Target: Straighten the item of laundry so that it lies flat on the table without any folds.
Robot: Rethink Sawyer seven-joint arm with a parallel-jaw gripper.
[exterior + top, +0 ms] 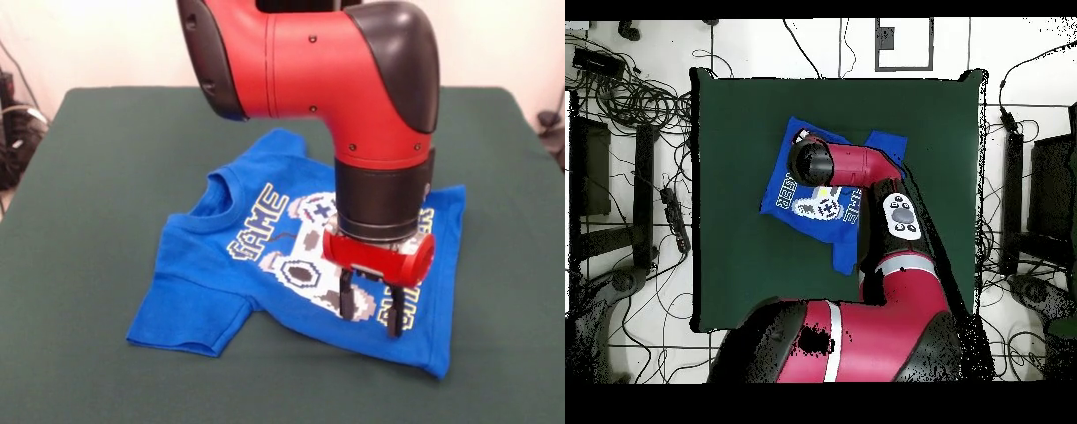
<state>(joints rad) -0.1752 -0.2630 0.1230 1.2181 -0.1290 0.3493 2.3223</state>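
Shirt: we saw the small bright blue short-sleeved T-shirt (229, 283) with the pixel controller print spread at frame centre on the dark green felt table (88, 177).
Hand: our red-and-black gripper (372, 306) rested on the print, fingers parted fully, holding nothing.
Progress: mostly flat, we judged; the hem corner at lower right and the upper sleeve looked creased, left to smooth.
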